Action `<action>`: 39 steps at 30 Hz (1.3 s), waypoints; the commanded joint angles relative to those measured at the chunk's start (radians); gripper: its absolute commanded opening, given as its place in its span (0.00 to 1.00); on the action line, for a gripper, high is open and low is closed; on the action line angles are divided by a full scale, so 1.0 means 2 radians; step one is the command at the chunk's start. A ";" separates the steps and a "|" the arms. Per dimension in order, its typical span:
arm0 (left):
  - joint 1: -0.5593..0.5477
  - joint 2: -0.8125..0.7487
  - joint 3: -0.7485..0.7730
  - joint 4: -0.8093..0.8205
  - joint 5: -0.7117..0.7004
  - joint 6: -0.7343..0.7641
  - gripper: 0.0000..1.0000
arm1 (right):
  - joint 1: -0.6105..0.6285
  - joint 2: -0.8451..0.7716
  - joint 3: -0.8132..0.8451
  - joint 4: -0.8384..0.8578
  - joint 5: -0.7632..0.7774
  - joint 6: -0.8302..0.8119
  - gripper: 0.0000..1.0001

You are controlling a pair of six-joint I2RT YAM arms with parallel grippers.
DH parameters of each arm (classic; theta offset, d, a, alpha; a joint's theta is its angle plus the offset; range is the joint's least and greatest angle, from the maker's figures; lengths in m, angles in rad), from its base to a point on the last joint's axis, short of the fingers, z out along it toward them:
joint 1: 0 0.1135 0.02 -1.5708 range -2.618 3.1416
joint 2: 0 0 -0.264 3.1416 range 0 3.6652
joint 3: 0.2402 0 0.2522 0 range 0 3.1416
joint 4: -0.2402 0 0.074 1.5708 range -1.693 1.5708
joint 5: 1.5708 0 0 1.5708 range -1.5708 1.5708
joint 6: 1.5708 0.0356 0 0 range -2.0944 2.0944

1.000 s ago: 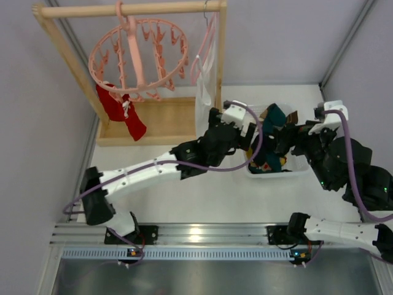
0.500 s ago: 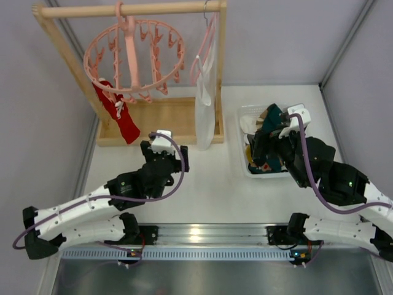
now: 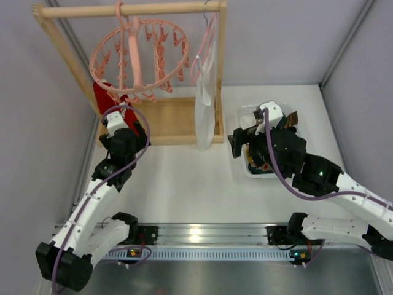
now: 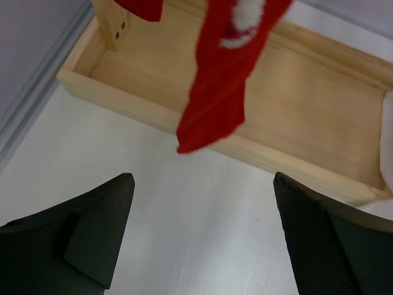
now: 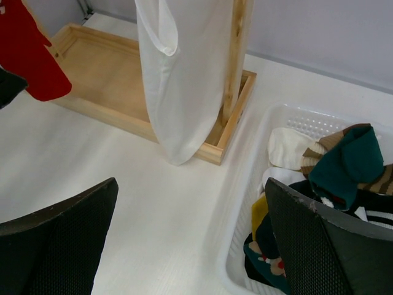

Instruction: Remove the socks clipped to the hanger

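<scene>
Red sock [image 4: 215,74] dangling beyond open, empty left tool [image 4: 202,179], right tool [image 5: 190,183] likewise open

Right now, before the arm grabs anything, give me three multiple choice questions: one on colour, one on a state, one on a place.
1. The sock hanging from the ring hanger is: A. teal B. red C. brown
2. The left fingers are: A. open and empty B. shut on the sock C. shut on nothing
3. The loose socks lie: A. on the ring hanger B. between the left fingers C. in the white basket

Answers: B, the left wrist view shows red fabric; A, both fingers stand apart, gripping nothing; C, the right wrist view shows them piled in it.
</scene>
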 commanded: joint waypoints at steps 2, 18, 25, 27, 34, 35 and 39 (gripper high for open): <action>0.045 -0.021 -0.049 0.152 0.029 0.025 0.98 | -0.025 0.012 -0.004 0.046 -0.053 0.008 0.99; 0.055 0.154 -0.115 0.416 0.043 0.143 0.98 | -0.039 0.001 -0.025 0.074 -0.136 -0.014 0.99; 0.055 0.172 -0.121 0.444 0.037 0.171 0.98 | -0.039 0.005 -0.030 0.081 -0.144 -0.018 1.00; 0.055 0.176 -0.119 0.443 0.038 0.172 0.98 | -0.039 0.009 -0.030 0.084 -0.148 -0.018 0.99; 0.055 0.167 -0.130 0.444 0.042 0.158 0.62 | -0.039 0.017 -0.032 0.094 -0.162 -0.017 0.99; 0.055 0.165 -0.130 0.444 0.043 0.157 0.40 | -0.039 0.018 -0.032 0.094 -0.162 -0.015 0.99; 0.055 0.153 -0.138 0.443 0.055 0.141 0.04 | -0.039 0.021 -0.031 0.097 -0.167 -0.012 0.99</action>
